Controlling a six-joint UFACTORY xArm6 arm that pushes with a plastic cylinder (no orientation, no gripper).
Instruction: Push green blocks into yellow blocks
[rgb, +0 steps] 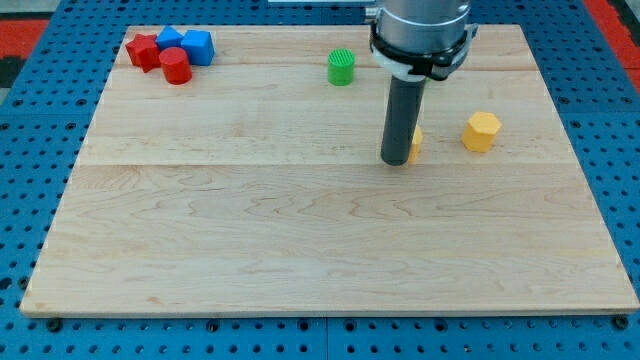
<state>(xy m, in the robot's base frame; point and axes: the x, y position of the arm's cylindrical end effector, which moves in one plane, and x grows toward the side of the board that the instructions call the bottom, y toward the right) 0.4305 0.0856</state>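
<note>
A green round ribbed block (341, 67) stands near the view's top, middle. A yellow hexagonal block (481, 131) sits at the right. A second yellow block (415, 143) is mostly hidden behind my rod; only its right edge shows, so its shape cannot be made out. My tip (396, 160) rests on the board right against that hidden yellow block's left side, below and right of the green block.
At the top left a cluster holds a red star block (143, 50), a red cylinder (175, 66) and two blue blocks (170, 39) (198, 46). The wooden board (250, 230) lies on a blue pegboard table.
</note>
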